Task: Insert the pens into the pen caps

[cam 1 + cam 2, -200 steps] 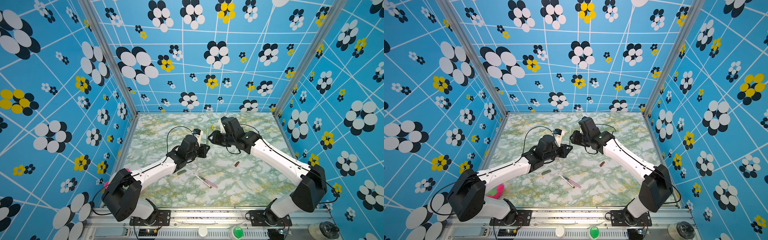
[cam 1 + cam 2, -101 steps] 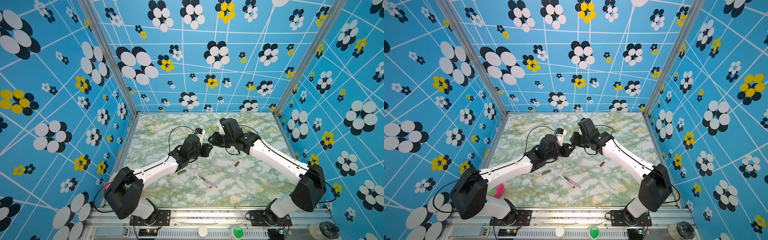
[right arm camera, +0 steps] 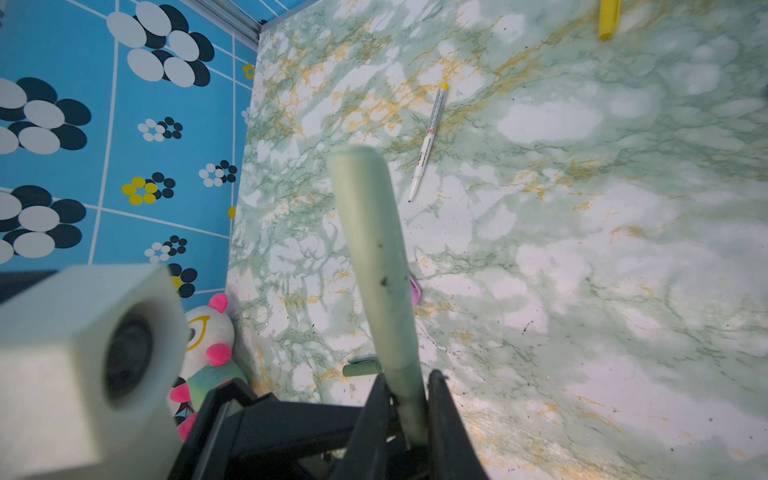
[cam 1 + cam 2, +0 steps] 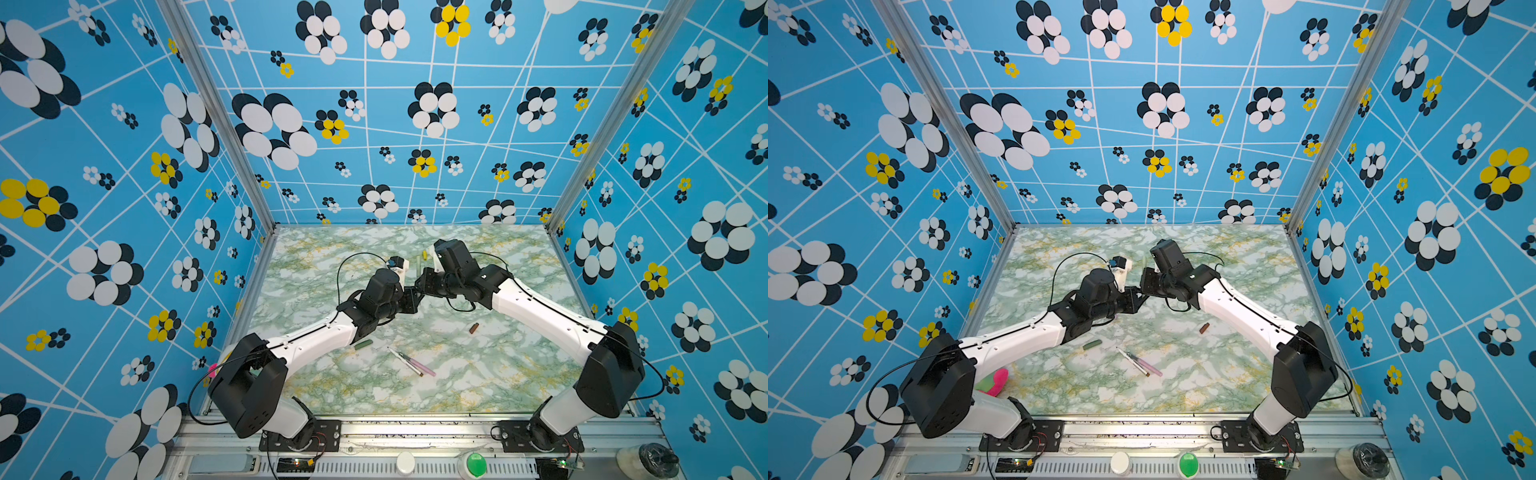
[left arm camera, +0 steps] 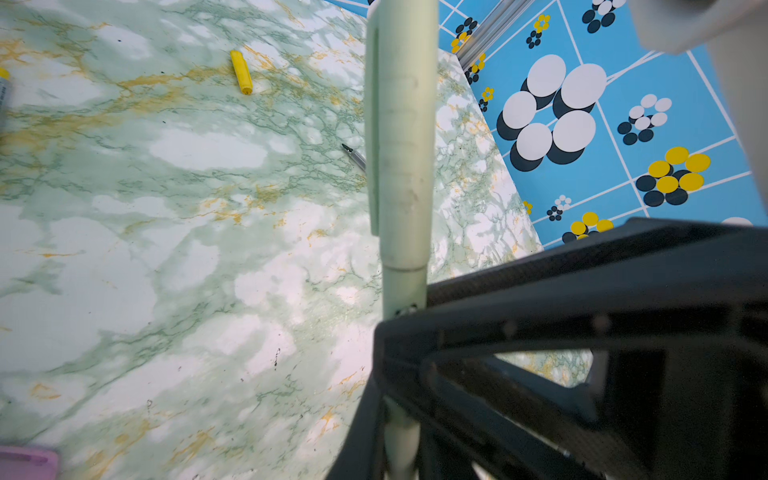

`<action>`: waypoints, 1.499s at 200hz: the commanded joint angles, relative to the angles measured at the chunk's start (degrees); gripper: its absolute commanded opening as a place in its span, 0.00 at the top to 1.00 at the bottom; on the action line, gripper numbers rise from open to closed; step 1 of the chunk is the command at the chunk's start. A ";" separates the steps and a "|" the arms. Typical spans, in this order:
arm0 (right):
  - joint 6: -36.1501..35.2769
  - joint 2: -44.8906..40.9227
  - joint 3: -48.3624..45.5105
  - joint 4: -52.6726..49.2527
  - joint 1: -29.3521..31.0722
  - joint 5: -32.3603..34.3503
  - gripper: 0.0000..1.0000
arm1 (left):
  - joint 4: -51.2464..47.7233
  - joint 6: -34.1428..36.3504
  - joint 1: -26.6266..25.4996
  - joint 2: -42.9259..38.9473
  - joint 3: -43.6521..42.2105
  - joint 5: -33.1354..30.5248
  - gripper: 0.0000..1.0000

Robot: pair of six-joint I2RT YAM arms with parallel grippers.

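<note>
The pale green pen (image 4: 418,267) has its long axis running from the two tools toward the far wall, capped end leading and raised clear of the bench (image 4: 523,270), above its middle. It is a thin, matte, pale green stick. The pale green cap (image 5: 401,137), slightly wider and with a clip down one side, sits over its far end, with a seam where cap meets body. The left tool (image 5: 400,440) is pinched narrow on the pen's rear end. The right tool (image 3: 409,409) is closed on the body just behind the cap, its black fingers pressed to either side. Both arms reach in from their bases at the near edge, white forearms converging so the tools meet tip to tip. On the bench lie the yellow cap (image 5: 241,71) at the far side, the white-yellow pen (image 3: 428,143), the brown cap (image 4: 473,328) to the right, the dark green cap (image 4: 363,344), and the pink pen (image 4: 424,368) nearer the front.
</note>
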 commanded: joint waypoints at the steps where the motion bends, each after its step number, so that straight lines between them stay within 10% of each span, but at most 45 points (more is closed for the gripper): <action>1: -0.80 0.91 1.93 -1.72 1.21 0.96 0.88 | 2.26 -0.15 -0.36 0.47 2.33 0.57 1.00; 22: -0.94 0.68 2.51 -2.45 1.30 2.37 0.90 | 2.02 -0.37 -0.41 0.33 2.31 1.01 1.00; 74: -3.46 1.68 8.91 -9.64 0.76 7.76 0.90 | -1.12 2.28 -0.39 -4.29 -1.32 1.85 0.50; 106: -4.36 3.03 10.21 -11.80 -1.03 7.99 0.90 | -4.02 7.16 -0.58 -10.49 -6.27 3.63 0.36; 237: -14.37 29.01 24.58 -24.24 -3.19 2.27 0.88 | -4.98 22.08 0.22 -32.22 -16.78 -2.65 0.00; 300: -13.92 36.88 29.95 -28.89 -3.97 4.36 0.86 | -3.49 19.90 0.37 -33.23 -18.67 -4.69 0.01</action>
